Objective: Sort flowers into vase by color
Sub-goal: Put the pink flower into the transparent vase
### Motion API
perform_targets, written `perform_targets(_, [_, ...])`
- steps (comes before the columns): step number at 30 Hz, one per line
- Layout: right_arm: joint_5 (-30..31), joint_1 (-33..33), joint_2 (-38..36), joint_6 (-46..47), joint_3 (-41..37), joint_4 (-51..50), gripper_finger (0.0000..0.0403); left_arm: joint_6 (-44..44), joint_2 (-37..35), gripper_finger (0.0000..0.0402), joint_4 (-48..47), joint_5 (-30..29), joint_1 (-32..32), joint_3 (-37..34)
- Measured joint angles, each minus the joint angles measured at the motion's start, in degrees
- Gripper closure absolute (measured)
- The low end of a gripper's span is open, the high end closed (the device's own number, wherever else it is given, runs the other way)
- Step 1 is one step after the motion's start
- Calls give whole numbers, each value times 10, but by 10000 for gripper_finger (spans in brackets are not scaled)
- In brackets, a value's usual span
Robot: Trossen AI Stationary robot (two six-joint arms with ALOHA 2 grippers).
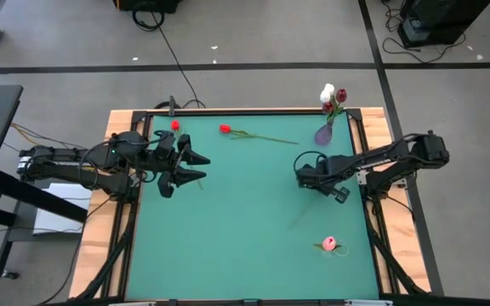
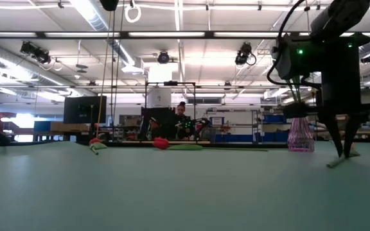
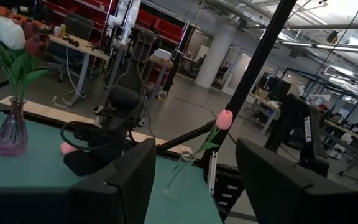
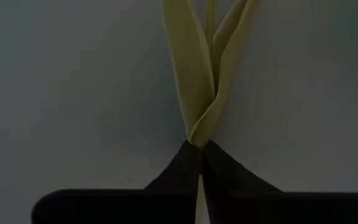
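The right gripper is pinching a flower by its stem and leaves, its fingers drawn together on the green just above the green table. In the high view this gripper is sitting at the right side of the table, and a thin line running away from it toward the table's middle may be the stem, though which colour the bud is cannot be told from here. The step in hand looks like a pickup, the grasp made and the lift yet to come.

The purple glass vase is standing at the far right corner, already holding white and dark red tulips. A second vase with a pink tulip is standing near the right front (seen clearly from the left wrist). One red tulip is lying loose at the far edge with its stem stretched right, and another red bud is lying near the left arm.

The left gripper is hovering at the left side, jaws wide and holding nothing.

Next, I judge, the stem needs raising and tipping upright, then threading into whichever narrow neck matches its colour; a limp stem could easily miss.
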State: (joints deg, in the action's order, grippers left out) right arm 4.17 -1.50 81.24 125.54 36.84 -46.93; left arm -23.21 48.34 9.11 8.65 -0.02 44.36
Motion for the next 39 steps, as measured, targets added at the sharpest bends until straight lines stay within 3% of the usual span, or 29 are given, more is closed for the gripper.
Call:
perform_targets(14, [193,86,-40,-99,124,-9,395,-3,0,173,0,0,0,0])
perform_targets(21, [261,125,-54,-218,186,-10,395,3,0,173,0,0,2,0])
perform_targets(25, [294,143,-64,-318,229,-12,395,4,0,173,0,0,2,0])
perform_targets(29, [322,163,-82,-486,268,-11,395,4,0,173,0,0,2,0])
perform_targets(35, [271,181,-103,-733,313,-10,395,20,0,173,0,-46,2,0])
perform_targets(39, [274,198,-125,-848,333,-10,396,20,0,173,0,-76,2,0])
